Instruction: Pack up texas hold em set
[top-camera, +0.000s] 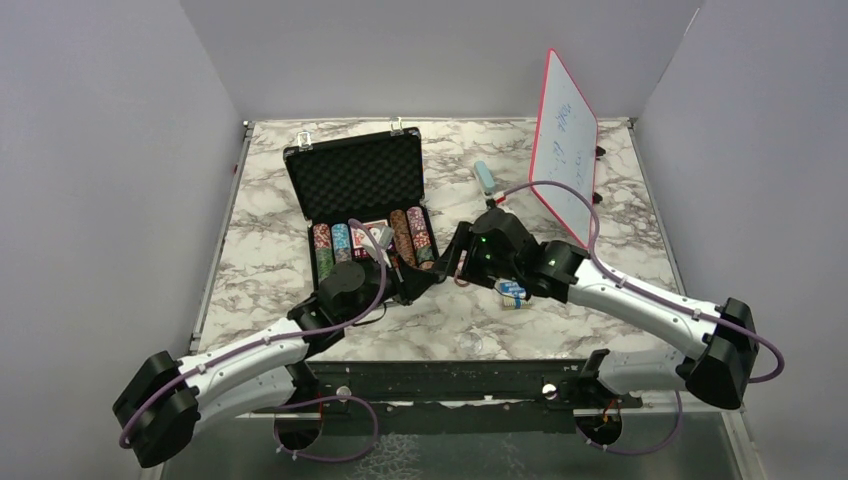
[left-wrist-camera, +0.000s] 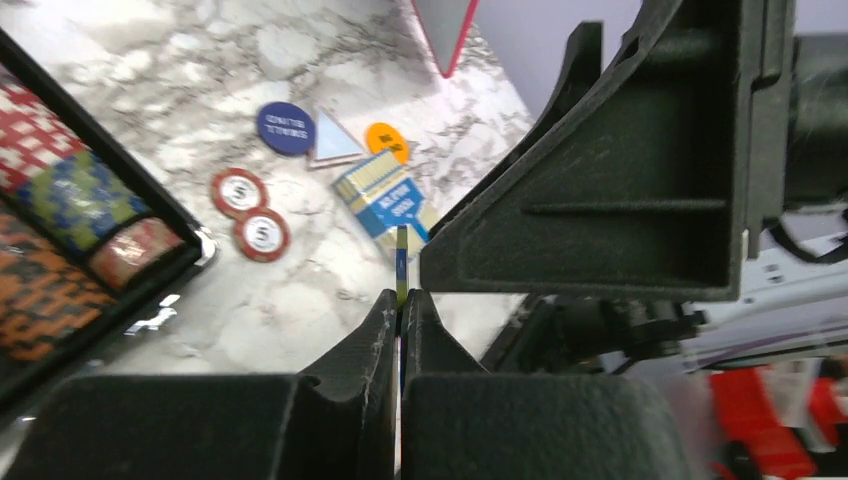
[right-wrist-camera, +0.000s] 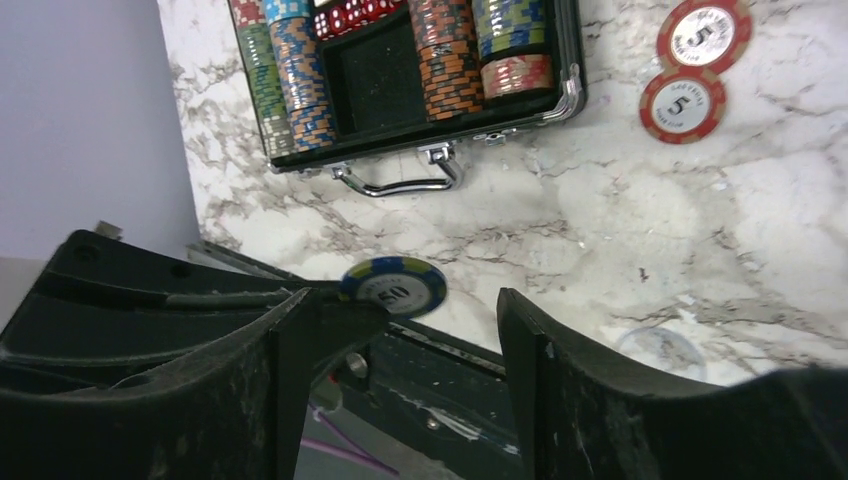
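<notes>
Though pinched in the left hand (left-wrist-camera: 400, 303), the blue chip (right-wrist-camera: 395, 284) is partly hidden.

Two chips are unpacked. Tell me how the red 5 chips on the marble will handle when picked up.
The red 5 chips lie flat on the marble, so they probably slide when pushed rather than roll. Thin and flush, their edges likely give the open right pincer little to catch. They look rigid.

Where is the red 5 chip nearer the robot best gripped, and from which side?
By opposite rim edges, from straight above: the nearer chip lies flat on the marble. Avoid the side where the second 5 chip touches it.
</notes>
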